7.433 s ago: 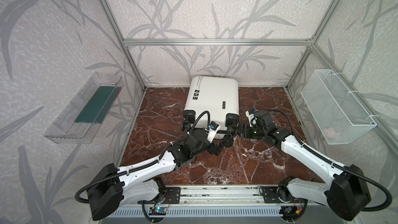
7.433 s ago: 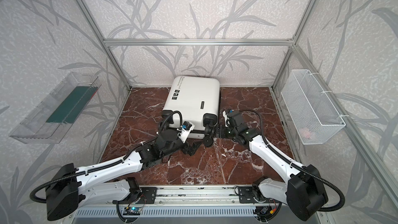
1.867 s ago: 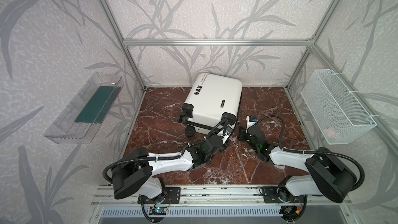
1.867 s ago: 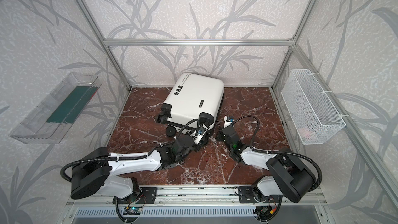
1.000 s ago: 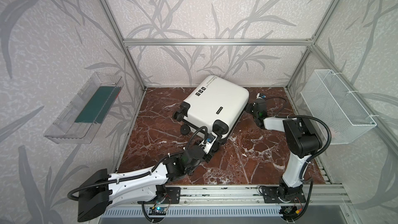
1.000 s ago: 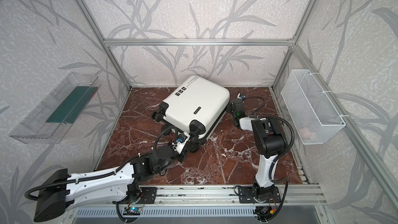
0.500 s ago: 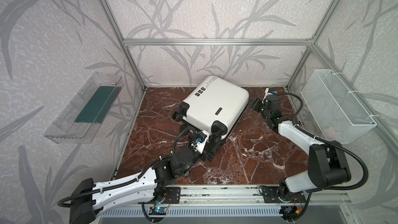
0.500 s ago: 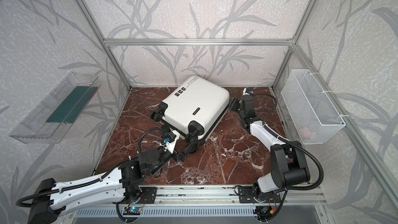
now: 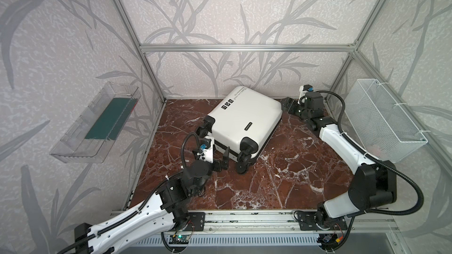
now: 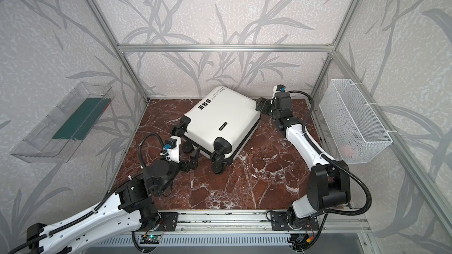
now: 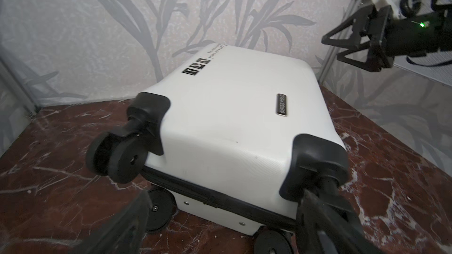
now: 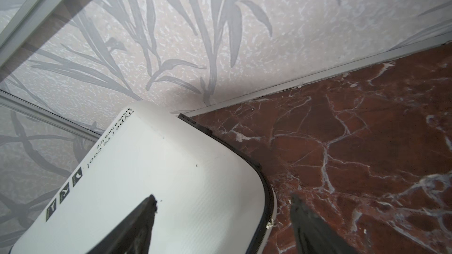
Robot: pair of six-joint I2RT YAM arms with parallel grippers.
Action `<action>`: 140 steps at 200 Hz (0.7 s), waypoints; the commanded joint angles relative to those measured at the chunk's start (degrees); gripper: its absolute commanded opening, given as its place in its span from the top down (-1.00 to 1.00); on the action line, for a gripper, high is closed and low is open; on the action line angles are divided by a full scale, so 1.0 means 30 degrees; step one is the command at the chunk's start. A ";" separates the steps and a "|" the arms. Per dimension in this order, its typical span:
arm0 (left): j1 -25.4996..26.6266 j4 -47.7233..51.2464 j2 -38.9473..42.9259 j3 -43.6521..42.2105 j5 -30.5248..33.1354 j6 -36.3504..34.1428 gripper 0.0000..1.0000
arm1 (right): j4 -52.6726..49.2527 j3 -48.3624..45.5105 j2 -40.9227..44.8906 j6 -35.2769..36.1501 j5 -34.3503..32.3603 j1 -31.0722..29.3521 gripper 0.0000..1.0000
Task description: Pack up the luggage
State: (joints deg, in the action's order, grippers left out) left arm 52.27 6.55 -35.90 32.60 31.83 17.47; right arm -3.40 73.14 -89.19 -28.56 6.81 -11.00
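Observation:
The luggage [image 9: 244, 118] [image 10: 220, 118] is a small white hard-shell suitcase. It lies flat and shut on the red marble floor, turned slantwise, with its black wheels toward the front. My left gripper [image 9: 221, 161] [image 10: 192, 161] stands open just in front of the wheel end. In the left wrist view the left gripper [image 11: 226, 199] has its jaws wide of the black zipper seam and touches nothing. My right gripper [image 9: 292, 107] [image 10: 263, 107] is open at the luggage's far right corner. In the right wrist view the right gripper [image 12: 222, 199] has one finger over the shell [image 12: 159, 179] and one over the floor.
A white wire mesh basket [image 9: 384, 120] hangs on the right wall with something pink in it. A clear plastic tray [image 9: 97, 123] holding a dark green thing hangs on the left wall. Aluminium frame posts and the back wall stand close behind the luggage.
The luggage has turned from square to slanted. In the last second both grippers opened, the left one drew back from the wheels, and the right arm's elbow swung out to the right.

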 commanded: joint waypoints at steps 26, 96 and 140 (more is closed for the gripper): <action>-0.3910 0.3904 -0.0658 0.2118 -0.3319 0.3654 -0.99 | -0.3044 0.4444 -0.3413 -0.0144 0.1857 0.0094 -0.72; -0.6773 0.3528 -0.5139 0.4337 -0.9252 0.5198 -0.99 | -0.7783 1.0847 -0.7203 0.0690 0.2959 0.1332 -0.74; -0.7093 0.2430 -0.5627 0.4072 -0.9506 0.5495 -0.99 | -0.8280 1.3014 -0.8811 -0.0335 0.6483 0.2525 -0.75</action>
State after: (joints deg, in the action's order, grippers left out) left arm 31.79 15.77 -52.25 43.99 5.39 32.03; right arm -24.67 107.59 -112.68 -28.38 18.94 -4.56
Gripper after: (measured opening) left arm 0.993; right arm 0.875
